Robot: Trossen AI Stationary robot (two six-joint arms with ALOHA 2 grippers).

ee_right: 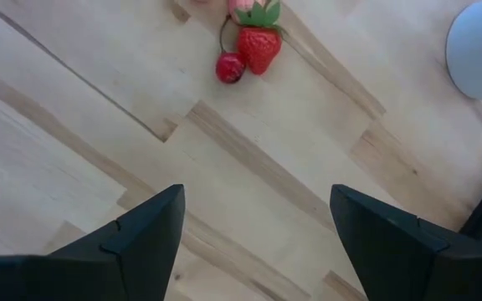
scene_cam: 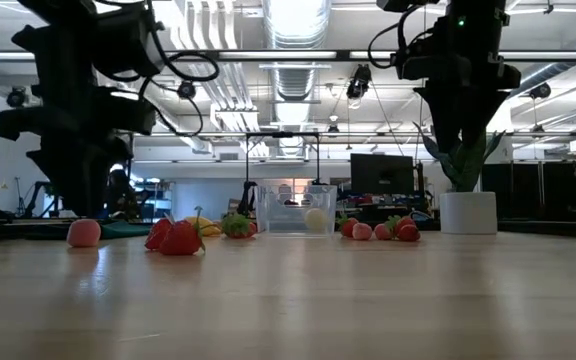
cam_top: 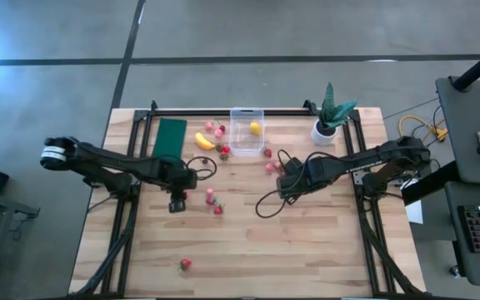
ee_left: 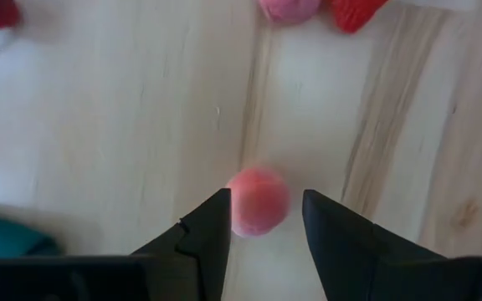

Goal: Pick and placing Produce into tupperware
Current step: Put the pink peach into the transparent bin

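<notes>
While pink fruit sits on table between my left gripper fingers, part-open, nothing held: drop straight, centre fruit, squeeze softly. Tupperware well ahead. Right gripper fingers wide, empty, red fruit ahead.

On the table lie about eleven small red and pink fruits, one banana, one lemon inside the one clear tupperware box, one dark green pad and one potted plant.
</notes>
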